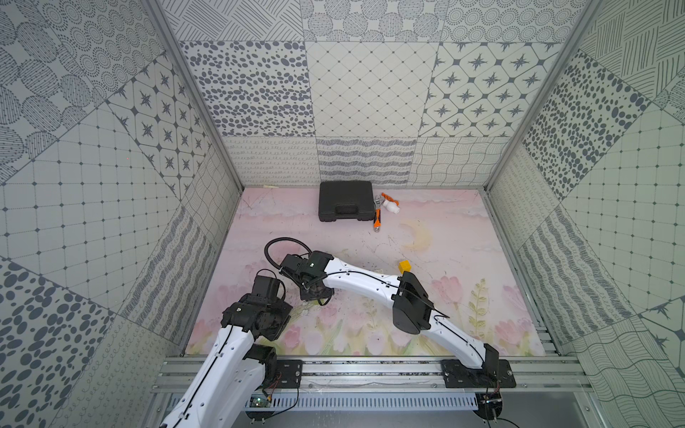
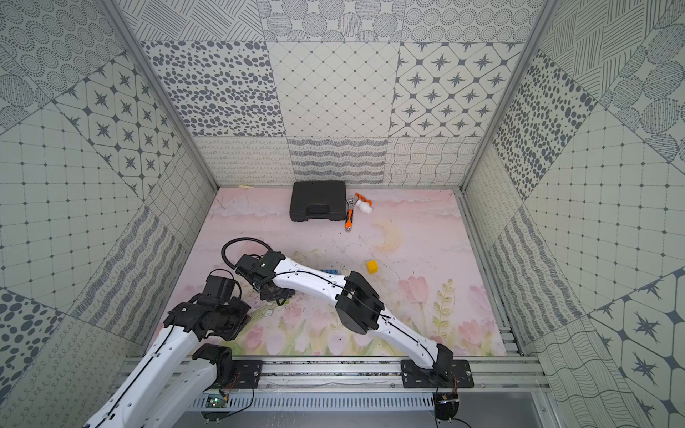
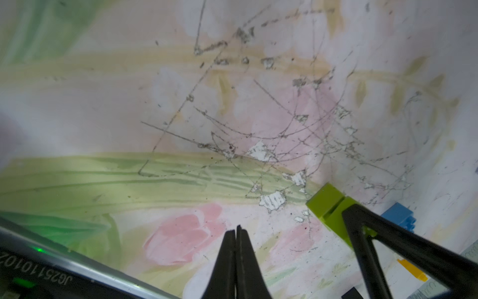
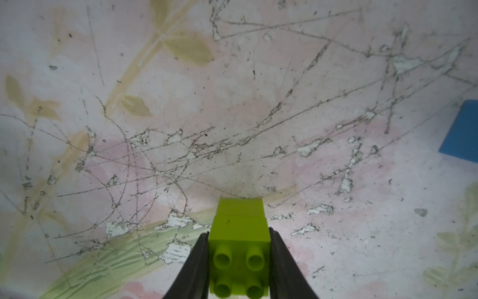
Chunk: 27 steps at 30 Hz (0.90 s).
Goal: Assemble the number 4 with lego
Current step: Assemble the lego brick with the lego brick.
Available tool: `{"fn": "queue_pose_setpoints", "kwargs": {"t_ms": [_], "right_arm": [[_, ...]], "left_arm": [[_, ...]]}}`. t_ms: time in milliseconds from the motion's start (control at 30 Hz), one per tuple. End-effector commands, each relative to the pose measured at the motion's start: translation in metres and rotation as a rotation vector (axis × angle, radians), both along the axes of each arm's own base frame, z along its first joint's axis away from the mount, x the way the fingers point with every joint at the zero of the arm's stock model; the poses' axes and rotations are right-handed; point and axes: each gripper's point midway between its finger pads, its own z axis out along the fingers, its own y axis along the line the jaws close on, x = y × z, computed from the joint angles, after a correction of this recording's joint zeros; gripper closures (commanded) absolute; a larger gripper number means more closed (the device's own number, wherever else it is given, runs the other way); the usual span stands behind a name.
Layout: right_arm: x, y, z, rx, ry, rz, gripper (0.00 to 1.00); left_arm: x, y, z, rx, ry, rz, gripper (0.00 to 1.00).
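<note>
In the right wrist view we see the right gripper [image 4: 239, 248] pinching a lime green brick [image 4: 239, 225], which the arm hides from above. The left gripper's [image 3: 236, 230] fingers press together, empty. A yellow brick [image 1: 405, 266] sits centre-right in both top views.

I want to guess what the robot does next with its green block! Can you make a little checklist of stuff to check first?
1. Right gripper shut on the green brick: ok, a finger on each side.
2. Left gripper shut with nothing in it: ok.
3. Is the green stack really two bricks joined? Left wrist view shows a seam: cannot tell.
4. Blue brick lies apart from the held green brick: ok.
5. Yellow brick lies loose on the mat, untouched: ok.
6. The number 4 finished: not ok, bricks are still separate.
</note>
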Motion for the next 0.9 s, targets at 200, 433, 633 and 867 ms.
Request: {"fn": "queue_pose_setpoints", "kwargs": {"t_ms": [200, 433, 633, 867], "right_arm": [[0.008, -0.007, 0.027, 0.048, -0.066, -0.018, 0.85], [0.003, -0.013, 0.008, 0.000, -0.010, -0.024, 0.85], [-0.007, -0.011, -0.004, -0.002, 0.040, -0.036, 0.86], [-0.012, -0.010, -0.013, -0.025, 0.072, -0.066, 0.88]], "left_arm": [[0.032, -0.050, -0.027, -0.249, -0.049, -0.111, 1.00], [0.024, -0.031, -0.019, -0.153, -0.052, -0.072, 1.00], [0.012, -0.026, -0.028, -0.128, 0.010, -0.066, 1.00], [0.010, -0.026, -0.028, -0.126, 0.016, -0.069, 1.00]]}}
